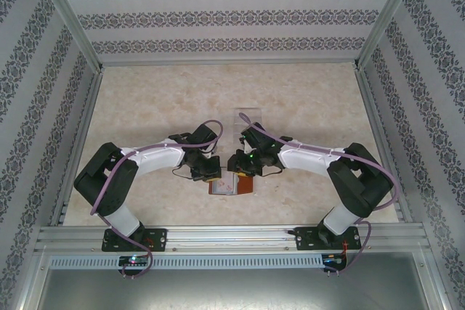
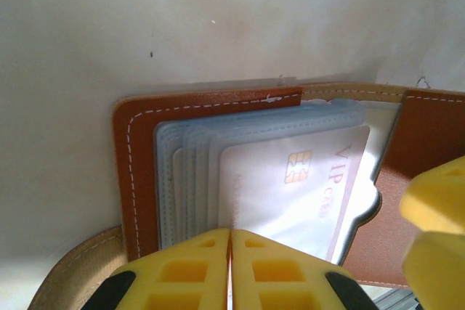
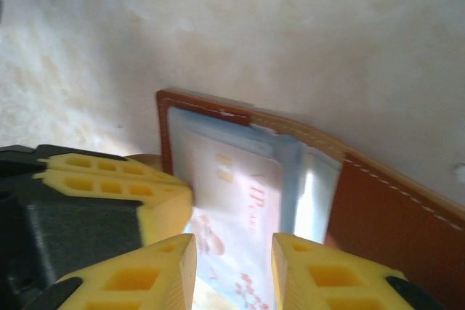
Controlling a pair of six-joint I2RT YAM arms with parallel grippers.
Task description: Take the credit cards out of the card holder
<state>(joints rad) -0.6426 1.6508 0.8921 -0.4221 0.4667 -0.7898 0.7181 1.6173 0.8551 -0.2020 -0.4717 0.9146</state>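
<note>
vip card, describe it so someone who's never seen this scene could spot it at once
On the pale table, toward its near edge, an open reddish-brown leather card holder lies flat. Topmost in its fan of grey-blue sleeves is the card: pale white, with a gold chip and pinkish VIP lettering, where the sleeves beneath look blank.

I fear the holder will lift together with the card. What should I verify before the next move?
1. Card holder lies open: ok.
2. Pale VIP card visible on top of the sleeves: ok.
3. Right gripper open over that card: ok.
4. Left gripper shut; pinning the holder down: cannot tell.
5. Clearance between the grippers: cannot tell.
</note>
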